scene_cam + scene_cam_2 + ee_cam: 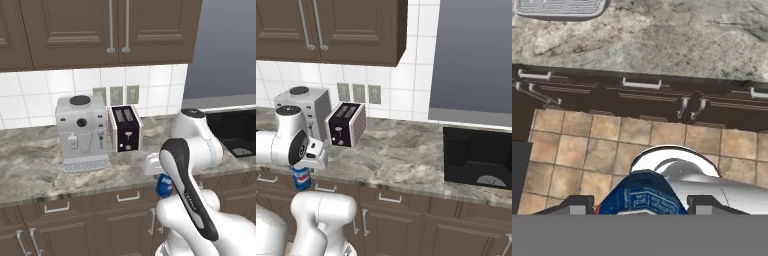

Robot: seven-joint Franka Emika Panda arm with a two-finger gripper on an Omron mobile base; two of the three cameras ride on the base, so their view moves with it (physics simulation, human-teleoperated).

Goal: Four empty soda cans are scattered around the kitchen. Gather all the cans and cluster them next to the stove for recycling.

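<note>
The blue soda can is held between the closed fingers of the gripper, at the lower left of the right base view and low in the centre of the left base view, in front of the surface edge and above the tiled floor. A drop onto the floor could be caused by a slack grip or a fast swing. The stove, seen at the right edge, could be struck if the can is carried low toward it.
</note>
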